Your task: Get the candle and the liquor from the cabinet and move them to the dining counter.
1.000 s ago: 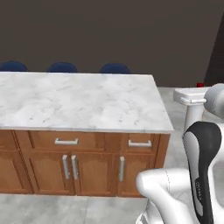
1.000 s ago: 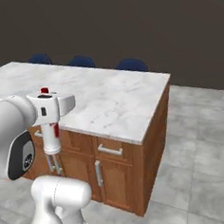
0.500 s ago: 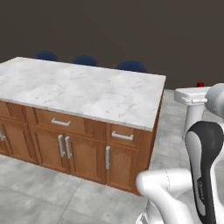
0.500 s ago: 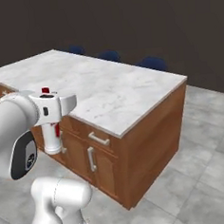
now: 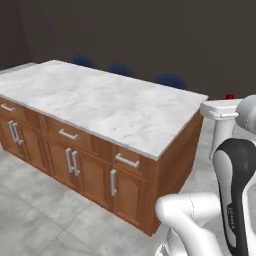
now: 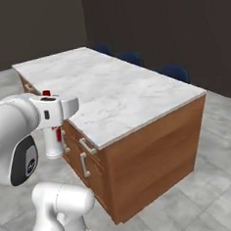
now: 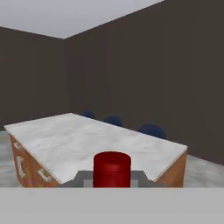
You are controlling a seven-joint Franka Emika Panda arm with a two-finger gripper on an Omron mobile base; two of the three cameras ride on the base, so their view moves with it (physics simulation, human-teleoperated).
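Beside the dining counter (image 5: pixel 107 107) in a dark-walled room, fingers (image 7: pixel 139 176) clamp the liquor (image 7: pixel 112 169).

I see the slim white-grey liquor bottle with a red cap (image 6: pixel 52 137) upright below my arm's white wrist, just off the near corner of the white marble-topped wooden bench (image 6: pixel 111 95); navy blue stools (image 6: pixel 175 72) line its far side.

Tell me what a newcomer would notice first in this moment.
First, the big island with white grey-veined marble top and wood base, mid-room, three navy blue stools along its far side. Next, the slim white-grey bottle with red cap, upright and clamped in the gripper short of the island's near corner, above the grey tile floor.
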